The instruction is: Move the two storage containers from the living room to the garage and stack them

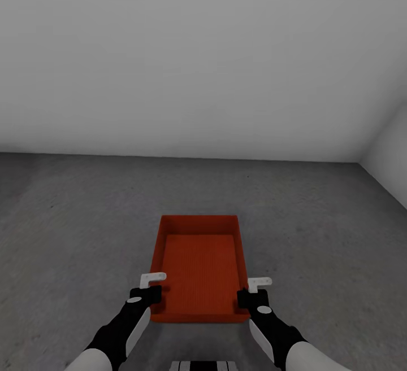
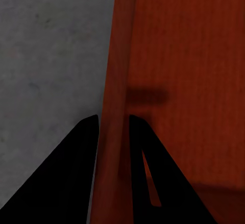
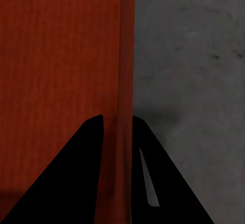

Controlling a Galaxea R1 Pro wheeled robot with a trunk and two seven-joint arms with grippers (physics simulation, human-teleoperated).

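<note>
Red-orange and open-topped, the rectangular plastic storage container (image 1: 199,266) sits level over the dark grey concrete-like floor (image 1: 73,230) in front of the robot, its long axis running straight away from the robot toward the plain pale grey wall (image 1: 186,60). The left gripper (image 1: 151,292) pinches the container's left side wall near the near corner, and the right gripper (image 1: 250,296) pinches the right side wall likewise. In each wrist view the thin wall stands between the two dark fingers (image 2: 66,178) (image 3: 168,183), one inside the bin and one outside.
</note>
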